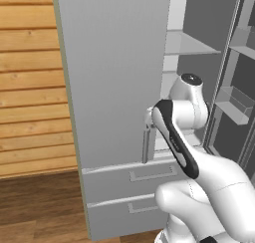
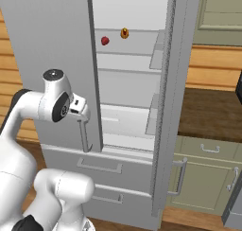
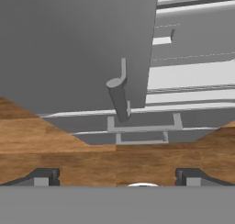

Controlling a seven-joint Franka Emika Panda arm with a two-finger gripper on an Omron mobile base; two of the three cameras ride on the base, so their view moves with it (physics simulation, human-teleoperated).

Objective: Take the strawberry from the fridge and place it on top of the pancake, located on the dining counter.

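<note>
a kitchen, probably domestic: tall light-grey fridge [image 2: 127, 107] standing open, olive-green panelled cabinets [image 2: 208, 182], wooden plank wall [image 1: 30, 82].

Both base views look forward at fridge [image 1: 114, 87] from behind arm, near; hand view faces its door handle [image 3: 119, 97] closely.

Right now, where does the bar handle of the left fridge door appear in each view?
Left base view: the bar handle stands just below centre, at the door's right edge.
Right base view: the handle is left of centre, below the middle.
Hand view: the handle is at centre, foreshortened.
Shared landmark: the left fridge door carrying it.
</note>
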